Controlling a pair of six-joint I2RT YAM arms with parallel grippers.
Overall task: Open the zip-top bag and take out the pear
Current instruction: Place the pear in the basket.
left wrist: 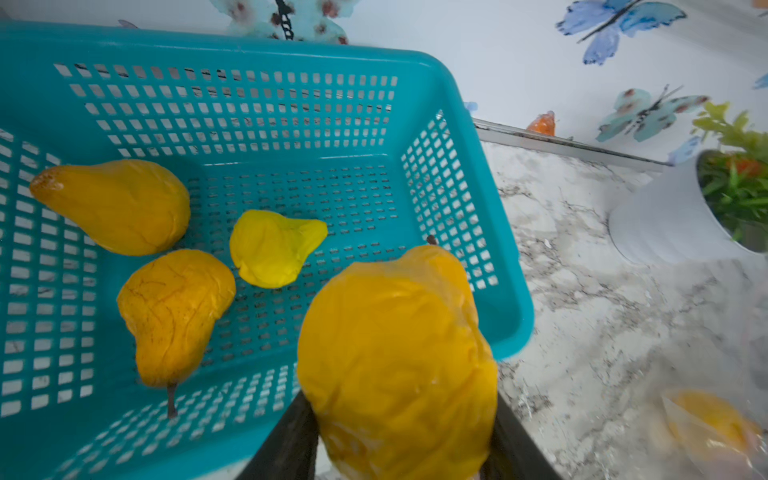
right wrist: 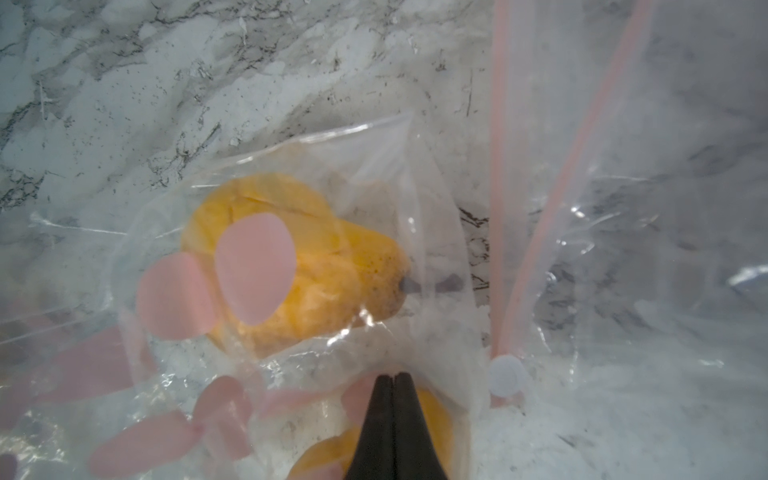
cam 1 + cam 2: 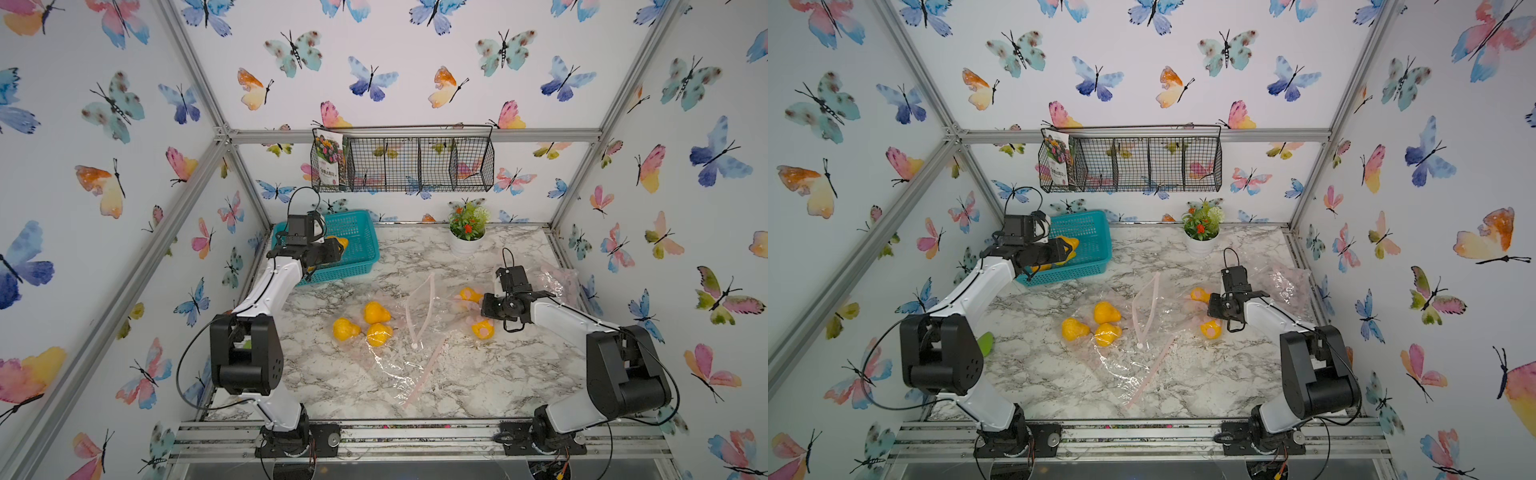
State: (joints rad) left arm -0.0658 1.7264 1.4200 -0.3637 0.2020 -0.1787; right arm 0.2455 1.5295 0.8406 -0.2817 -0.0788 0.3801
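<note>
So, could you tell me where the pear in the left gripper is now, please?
In both top views the pear is held in the left gripper over the teal basket, at the far left corner of the marble table.

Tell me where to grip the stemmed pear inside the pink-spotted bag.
Likely the broad belly of the pear, from above, the right pincer straddling its long axis: it lies on its side, and the neck tapering to the stem would probably slip. Film of the pink-spotted bag covers it, so open that first.
</note>
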